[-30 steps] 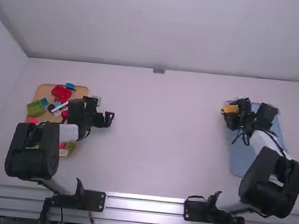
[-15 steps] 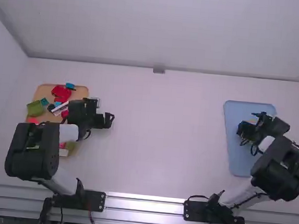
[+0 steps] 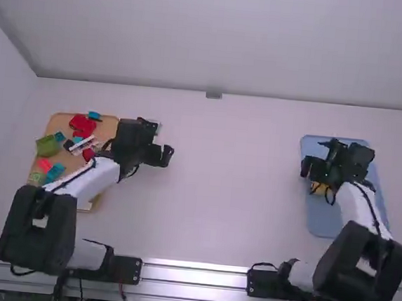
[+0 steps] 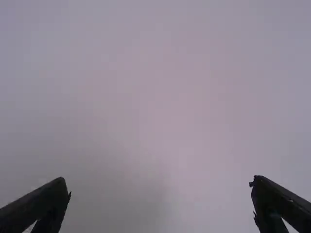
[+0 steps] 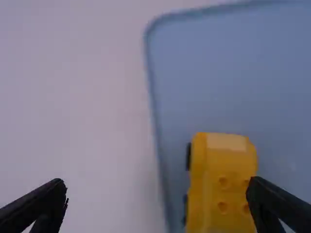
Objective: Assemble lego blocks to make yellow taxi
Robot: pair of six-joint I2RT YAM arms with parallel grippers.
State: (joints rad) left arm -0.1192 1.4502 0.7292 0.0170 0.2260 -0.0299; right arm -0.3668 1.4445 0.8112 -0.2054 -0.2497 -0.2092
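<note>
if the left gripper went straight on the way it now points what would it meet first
The left gripper would likely meet the white table first, though the gap before it is unclear.

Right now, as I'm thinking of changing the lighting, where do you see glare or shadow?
High view: bright glare along the metal rail at the near edge; left wrist view: a soft, dim shadow on the table; right wrist view: a faint shadow on the table beside the blue tray, no harsh glare on the yellow car.

Blocks (image 3: 83,123) lie on the left tray (image 3: 61,119), the car (image 3: 319,188) on the right tray (image 3: 323,222).
</note>
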